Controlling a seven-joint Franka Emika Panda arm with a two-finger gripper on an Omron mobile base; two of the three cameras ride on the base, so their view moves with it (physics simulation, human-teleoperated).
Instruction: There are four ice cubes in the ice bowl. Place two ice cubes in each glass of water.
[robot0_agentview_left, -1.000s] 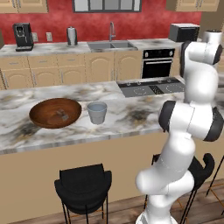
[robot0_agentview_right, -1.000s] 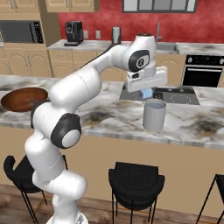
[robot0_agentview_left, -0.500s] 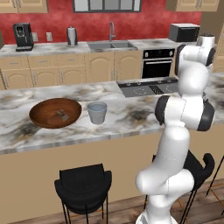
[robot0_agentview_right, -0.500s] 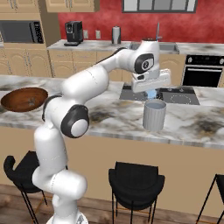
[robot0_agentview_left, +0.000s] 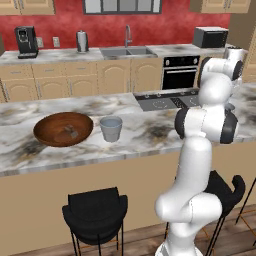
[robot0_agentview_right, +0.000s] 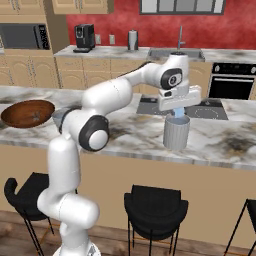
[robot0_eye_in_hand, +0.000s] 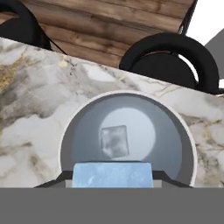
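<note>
One ice cube (robot0_eye_in_hand: 112, 174) pinched in my gripper (robot0_agentview_right: 176, 113) | poised over taller glass (robot0_agentview_right: 176, 133) for dropping | another cube (robot0_eye_in_hand: 113, 141) lies inside.

The ice cube (robot0_eye_in_hand: 112, 174) is pale blue. The glass (robot0_agentview_right: 176, 132) is grey-blue. The bowl (robot0_agentview_left: 63, 129) is dark reddish-brown wood. The counter (robot0_agentview_left: 145, 135) is white marble with brown blotches.

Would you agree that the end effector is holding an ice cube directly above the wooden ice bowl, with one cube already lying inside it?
Not quite: the end effector holds the ice cube above the taller glass, not the bowl. The hand view shows one cube already lying inside that glass.
</note>
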